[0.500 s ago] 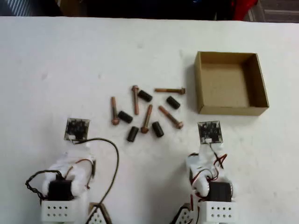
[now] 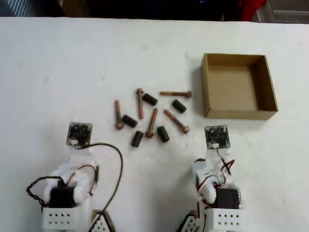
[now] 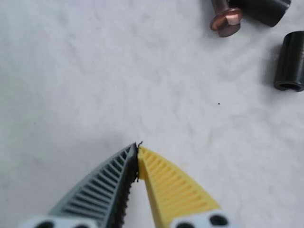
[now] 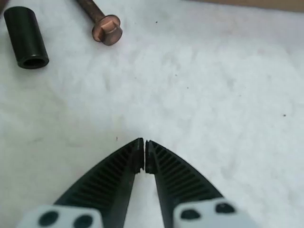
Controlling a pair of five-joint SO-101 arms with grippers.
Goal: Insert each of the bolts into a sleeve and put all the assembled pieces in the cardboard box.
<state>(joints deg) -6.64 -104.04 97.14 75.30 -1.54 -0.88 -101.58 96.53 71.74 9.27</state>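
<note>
While the left gripper [image 3: 137, 154] and right gripper [image 4: 144, 152] keep fingers together on nothing, the nearest bolt [image 2: 176, 121] lies diagonally just upper-left of the right one, head closest.

A white table [image 2: 72, 58] with a red object [image 2: 251, 9] behind it.

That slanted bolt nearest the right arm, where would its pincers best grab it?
Probably mid-shank on the bolt, with the right gripper coming straight down and closing across its length. It lies flat on the table, head toward the arm, with bare surface either side of the shank.
</note>
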